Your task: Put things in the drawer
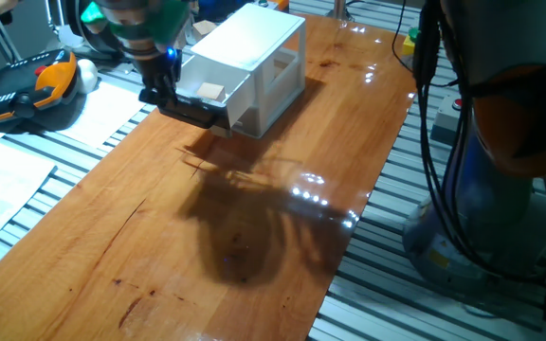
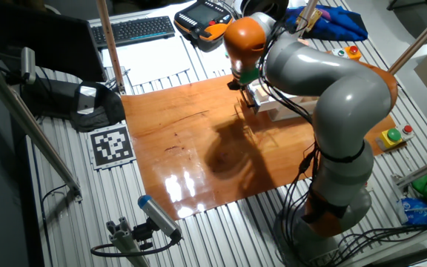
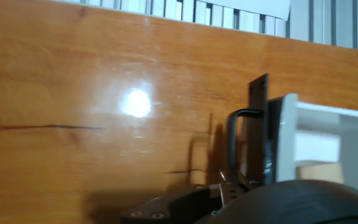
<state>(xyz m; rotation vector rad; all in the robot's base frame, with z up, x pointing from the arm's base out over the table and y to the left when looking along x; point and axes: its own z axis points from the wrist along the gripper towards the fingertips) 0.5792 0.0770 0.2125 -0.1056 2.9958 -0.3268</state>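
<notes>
A small pale wooden cube [image 1: 210, 92] lies inside the pulled-out upper drawer [image 1: 200, 95] of a white two-drawer cabinet [image 1: 254, 66], which stands toward the far end of a glossy wooden surface [image 1: 254, 218]. In the hand view the cube [image 3: 319, 172] shows as a beige block behind the drawer's white front, low at the right edge. The drawer's dark handle bar [image 1: 190, 111] runs across its front, and in the hand view the handle [image 3: 244, 146] appears as a black loop standing off the front panel.

The gripper [image 1: 162, 90] hangs right at the drawer's front left corner, by the handle; its fingers are closed; whether they have hold of anything cannot be told from any view. From the other fixed view the grey and orange arm [image 2: 332, 96] arches over the cabinet [image 2: 273, 104], hiding most of it.

Beyond the surface's far edge lie an orange and black teach pendant [image 1: 27, 90] and sheets of paper [image 1: 8, 185]; the other fixed view adds a keyboard [image 2: 136, 30] and a printed marker tag [image 2: 113, 145].
</notes>
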